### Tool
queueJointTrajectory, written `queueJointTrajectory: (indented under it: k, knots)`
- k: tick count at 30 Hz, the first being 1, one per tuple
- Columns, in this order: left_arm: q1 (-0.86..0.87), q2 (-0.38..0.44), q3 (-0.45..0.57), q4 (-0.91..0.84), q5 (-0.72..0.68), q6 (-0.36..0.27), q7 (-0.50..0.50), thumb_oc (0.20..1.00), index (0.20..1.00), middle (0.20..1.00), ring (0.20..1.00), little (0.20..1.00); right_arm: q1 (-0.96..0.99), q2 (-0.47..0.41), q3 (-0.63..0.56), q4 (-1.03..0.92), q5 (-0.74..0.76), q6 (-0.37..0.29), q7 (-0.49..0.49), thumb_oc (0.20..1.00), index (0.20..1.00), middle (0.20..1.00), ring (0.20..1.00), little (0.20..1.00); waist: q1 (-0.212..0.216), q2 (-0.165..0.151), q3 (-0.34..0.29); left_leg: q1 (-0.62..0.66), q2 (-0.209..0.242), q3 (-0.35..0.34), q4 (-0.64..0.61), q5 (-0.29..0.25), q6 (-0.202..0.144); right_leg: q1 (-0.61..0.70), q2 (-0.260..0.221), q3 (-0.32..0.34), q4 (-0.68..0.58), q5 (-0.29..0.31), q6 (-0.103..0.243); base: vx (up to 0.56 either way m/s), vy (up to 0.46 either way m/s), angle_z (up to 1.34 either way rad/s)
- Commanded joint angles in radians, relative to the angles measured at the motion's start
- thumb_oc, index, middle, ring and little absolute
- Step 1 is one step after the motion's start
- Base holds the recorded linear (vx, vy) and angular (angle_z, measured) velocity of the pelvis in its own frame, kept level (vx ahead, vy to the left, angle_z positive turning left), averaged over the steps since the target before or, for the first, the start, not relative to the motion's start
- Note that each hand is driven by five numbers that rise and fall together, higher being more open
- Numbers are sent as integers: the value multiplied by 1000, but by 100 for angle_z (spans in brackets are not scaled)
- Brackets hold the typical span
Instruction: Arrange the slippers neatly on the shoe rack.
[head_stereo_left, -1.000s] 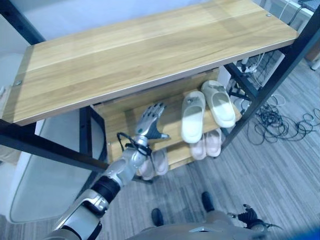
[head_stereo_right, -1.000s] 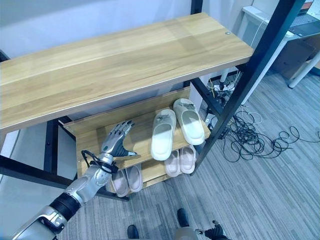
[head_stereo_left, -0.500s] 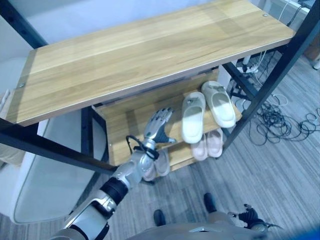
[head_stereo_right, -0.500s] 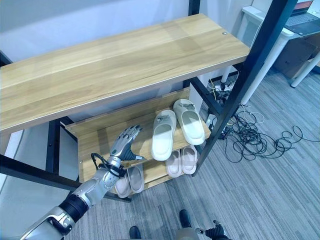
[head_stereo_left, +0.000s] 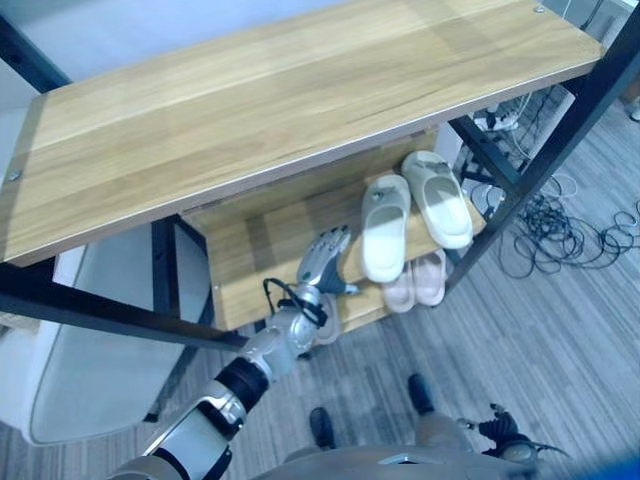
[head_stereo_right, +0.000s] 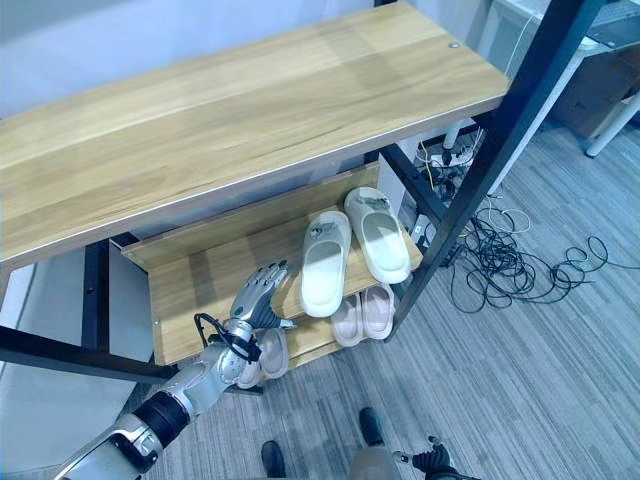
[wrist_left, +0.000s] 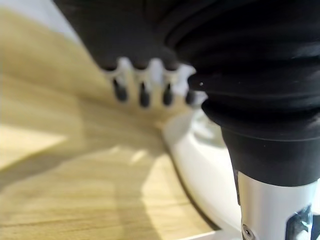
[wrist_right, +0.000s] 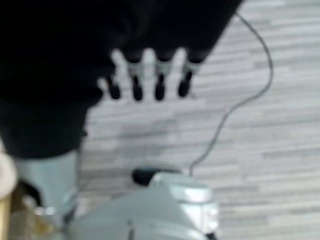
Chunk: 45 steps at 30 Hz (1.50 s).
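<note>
A wooden shoe rack (head_stereo_left: 300, 100) with a black frame is seen on grey plank flooring (head_stereo_right: 520, 380), cables (head_stereo_right: 500, 265) tangled at right. White slippers (head_stereo_left: 415, 210) lie on the middle shelf, centre right; pink slippers (head_stereo_right: 362, 315) below. The left hand (head_stereo_left: 325, 258), fingers extended and empty, is held beside the white pair. The right hand (wrist_right: 150, 75) hangs relaxed over the floor.
</note>
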Motion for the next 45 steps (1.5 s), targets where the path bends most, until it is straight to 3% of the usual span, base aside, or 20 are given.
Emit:
queueJointTrajectory:
  k: [1, 45]
  knots:
    - [-124, -33, 26, 36, -15, -38, 25, 1000, 1000, 1000, 1000, 1000, -48, -31, 5, 54, 16, -3, -14, 1000, 1000, 1000, 1000, 1000, -8, 38, -20, -8, 35, -49, 13, -6, -24, -46, 45, -23, 55, -70, 9, 0, -35, -1]
    - [-168, -158, -70, 133, -137, -59, -11, 1000, 1000, 1000, 1000, 1000, -79, -25, 41, 45, 67, -13, -24, 1000, 1000, 1000, 1000, 1000, -29, 19, 9, -21, 56, -47, 13, 4, -25, -76, 63, -9, 72, -69, -1, 0, -7, 0]
